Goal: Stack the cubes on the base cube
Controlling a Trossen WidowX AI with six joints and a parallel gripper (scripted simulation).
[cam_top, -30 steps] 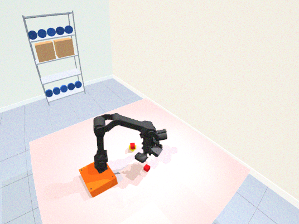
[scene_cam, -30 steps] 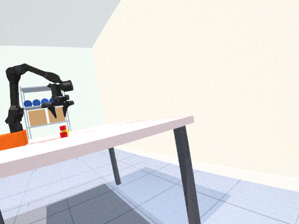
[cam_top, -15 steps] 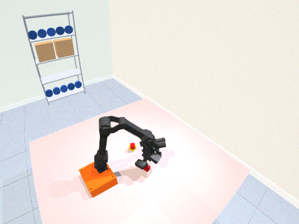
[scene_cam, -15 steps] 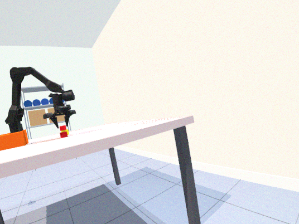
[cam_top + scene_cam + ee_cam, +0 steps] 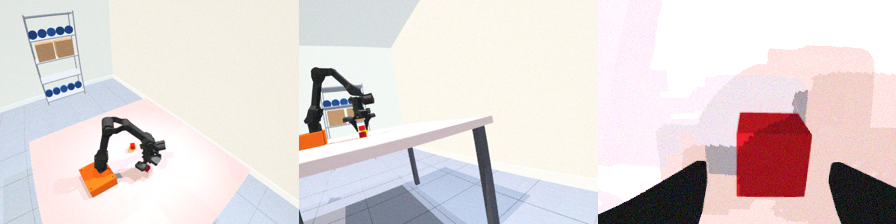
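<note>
Fingers spread, gripping nothing, straddling loose red cube (image 5: 772,153) resting on counter (image 5: 181,178). First red cube (image 5: 132,145) sits on yellow base cube (image 5: 132,149), well apart. Roughly half done; second pick and placement remain.

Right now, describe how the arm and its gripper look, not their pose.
The slender jointed arm is matte black throughout, rising from a boxy orange base with small dark screws at its corners. The parallel-jaw gripper is black too, with two blunt, wedge-shaped fingers. No cables or markings are visible.
</note>
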